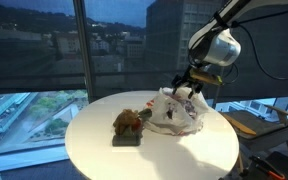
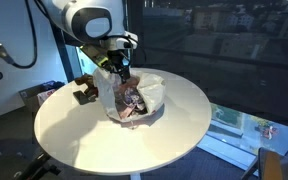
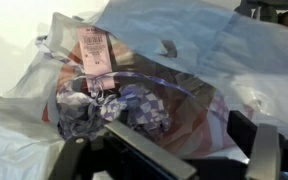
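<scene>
Jaws spread wide, my gripper (image 2: 121, 71) hangs right over the crumpled plastic bag (image 2: 136, 100) on the round white table (image 2: 74, 135).

In the wrist view the tool (image 3: 169, 152) is cut off by the lower edge. The print on the label (image 3: 92, 50) inside the plastic bag (image 3: 219, 55) is too blurred to read, and so are the crumpled contents (image 3: 134, 105) lower in the bag. In both exterior views the tool over the bag is too small to tell whether its fingers touch the plastic, the brown thing (image 1: 129, 123) beside the bag on the tabletop (image 1: 94, 150) is too small to identify, and the arm (image 1: 246, 12) above the bag runs past the upper edge.
</scene>
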You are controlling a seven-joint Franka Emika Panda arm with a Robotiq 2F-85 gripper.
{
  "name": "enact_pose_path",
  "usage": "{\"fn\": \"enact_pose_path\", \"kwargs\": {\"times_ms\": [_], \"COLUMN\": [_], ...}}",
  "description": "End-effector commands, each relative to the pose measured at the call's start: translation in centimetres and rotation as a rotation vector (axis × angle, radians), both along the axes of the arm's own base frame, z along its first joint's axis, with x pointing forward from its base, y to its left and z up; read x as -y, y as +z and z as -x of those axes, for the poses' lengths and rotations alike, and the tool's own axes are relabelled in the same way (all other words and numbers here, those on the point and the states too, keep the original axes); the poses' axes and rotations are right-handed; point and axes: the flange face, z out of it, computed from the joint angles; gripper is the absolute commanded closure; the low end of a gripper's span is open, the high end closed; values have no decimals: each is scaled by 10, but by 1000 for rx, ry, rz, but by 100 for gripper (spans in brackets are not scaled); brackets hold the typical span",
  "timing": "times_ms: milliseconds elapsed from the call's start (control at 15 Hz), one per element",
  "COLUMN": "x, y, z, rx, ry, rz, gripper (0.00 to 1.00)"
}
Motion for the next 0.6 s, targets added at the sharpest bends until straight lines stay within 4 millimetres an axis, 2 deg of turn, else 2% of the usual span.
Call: {"fn": "enact_pose_path", "kwargs": {"times_ms": [0,267,533], "x": [15,30,52], "y": [-24,-67,-98], "z": [-46,-72,-82], "rx": [-37,-96,-129], "ry": [-16,-94,-222], "rz": [-54,-44,36], "gripper": [0,0,0]}}
